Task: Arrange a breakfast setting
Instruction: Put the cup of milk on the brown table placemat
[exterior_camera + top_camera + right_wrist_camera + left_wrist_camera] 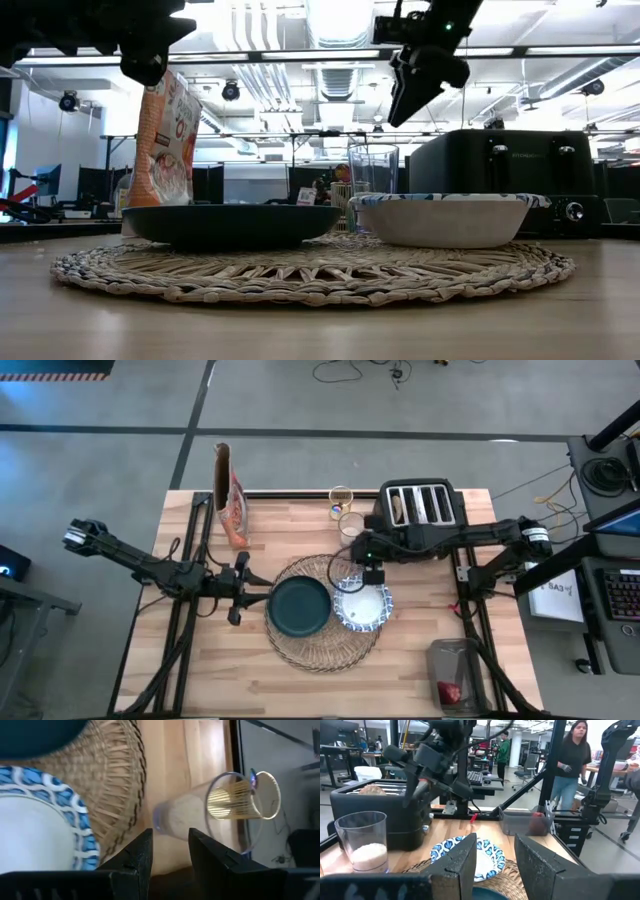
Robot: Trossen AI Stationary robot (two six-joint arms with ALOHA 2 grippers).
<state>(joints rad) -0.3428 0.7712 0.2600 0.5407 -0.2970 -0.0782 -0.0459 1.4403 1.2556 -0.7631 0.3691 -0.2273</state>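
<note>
The right claw (372, 573) hangs above the surface with its fingers a narrow gap apart, holding nothing. Just below it sits the blue-and-white bowl (362, 606) on the wicker placemat (322, 648), and the teal plate (299, 606) lies beside the bowl. Ahead of the claw stands the clear glass (220, 812), near the mat's edge with the toaster (422, 506) behind it. A reach for the glass risks tipping it: the narrow gap looks too tight for the rim. The left claw (236, 598), empty and narrowly parted, waits just beside the plate.
</note>
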